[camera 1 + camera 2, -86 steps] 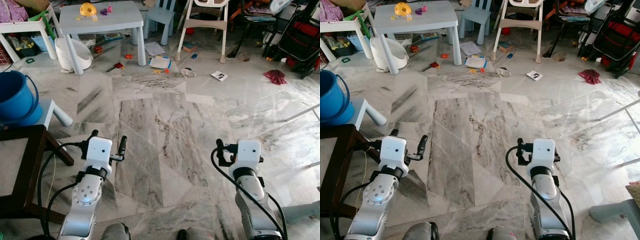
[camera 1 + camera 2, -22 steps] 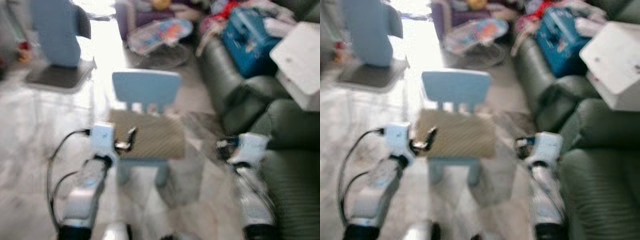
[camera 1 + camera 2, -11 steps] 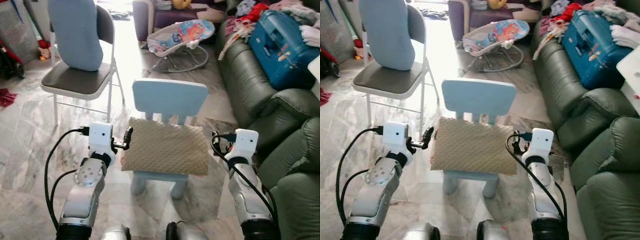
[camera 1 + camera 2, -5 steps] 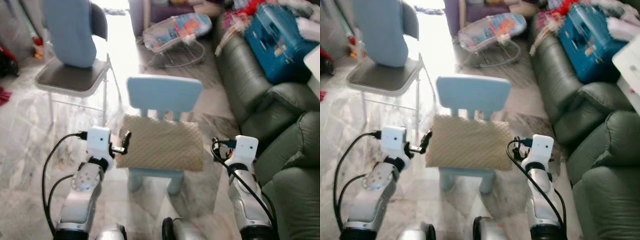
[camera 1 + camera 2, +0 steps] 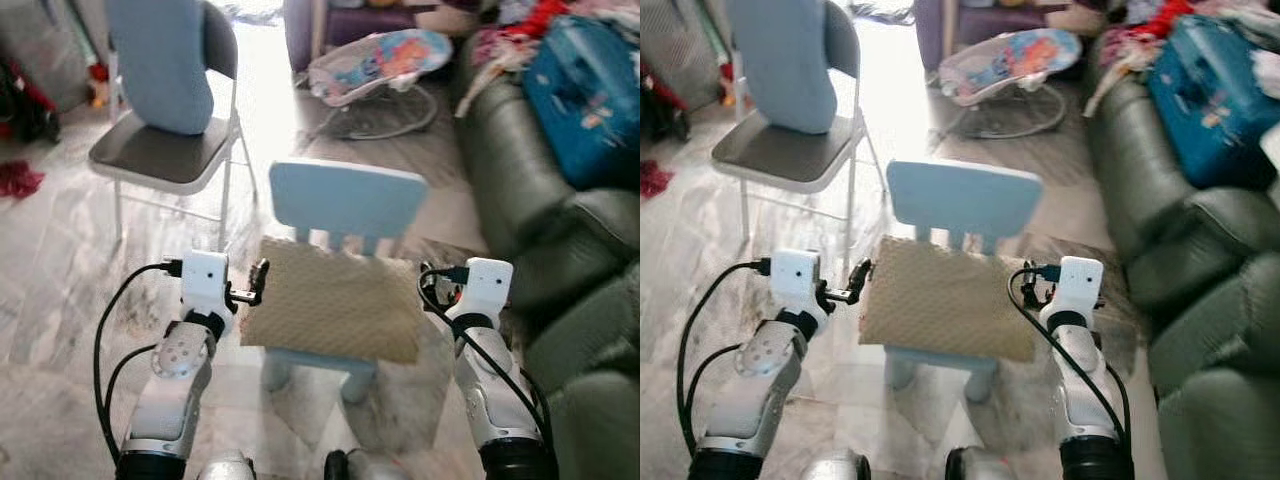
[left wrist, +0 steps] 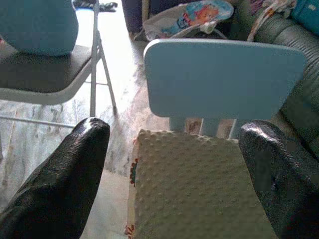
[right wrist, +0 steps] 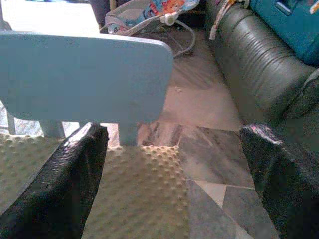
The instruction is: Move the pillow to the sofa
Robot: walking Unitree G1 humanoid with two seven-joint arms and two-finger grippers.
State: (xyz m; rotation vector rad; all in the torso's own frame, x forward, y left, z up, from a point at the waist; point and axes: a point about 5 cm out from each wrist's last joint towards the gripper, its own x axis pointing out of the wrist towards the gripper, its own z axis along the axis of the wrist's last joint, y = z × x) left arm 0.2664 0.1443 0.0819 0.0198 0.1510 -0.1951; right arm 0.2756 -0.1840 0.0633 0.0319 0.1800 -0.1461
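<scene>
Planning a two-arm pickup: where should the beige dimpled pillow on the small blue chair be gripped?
Grip the beige dimpled pillow by its two short side edges, the left end effector from its left, the right end effector from its right; both edges overhang the small light-blue chair.

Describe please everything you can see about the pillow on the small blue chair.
The pillow is a flat, roughly rectangular cushion in beige, its fabric covered with small raised dots. It lies flat on the seat of the small light-blue chair, its far edge near the chair's backrest, and it overhangs the seat on both sides. The left gripper is at its left edge and the right gripper at its right edge, both open; neither holds it yet.
</scene>
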